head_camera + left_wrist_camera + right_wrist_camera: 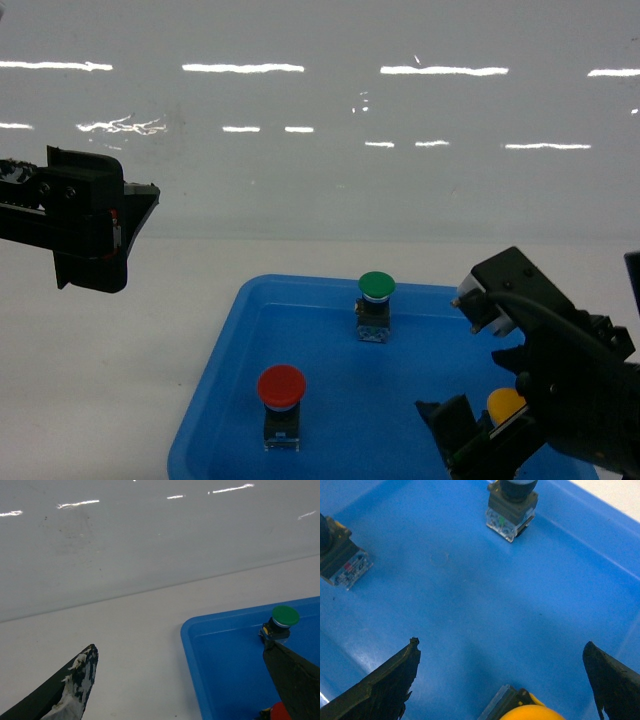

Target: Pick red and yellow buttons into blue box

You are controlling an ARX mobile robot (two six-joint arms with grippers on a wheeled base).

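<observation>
The red button (pixel 281 387) stands upright in the front left of the blue box (pixel 225 385). The yellow button (pixel 505 403) lies in the box's front right, between the spread fingers of my right gripper (pixel 482 425), which is open and not touching it. In the right wrist view the yellow cap (pixel 532 713) shows at the bottom edge, between the fingers of the right gripper (pixel 501 651), with the red button's base (pixel 342 562) at far left. My left gripper (pixel 132 225) hangs open over the bare table, left of the box. In its wrist view the left gripper (pixel 181 661) holds nothing.
A green button (pixel 376 292) stands upright at the back of the box, also visible as green button (pixel 284 617) and as a base block (pixel 512 512). The box's left rim (pixel 192 645) lies on a white table (pixel 110 380). A glossy white wall rises behind.
</observation>
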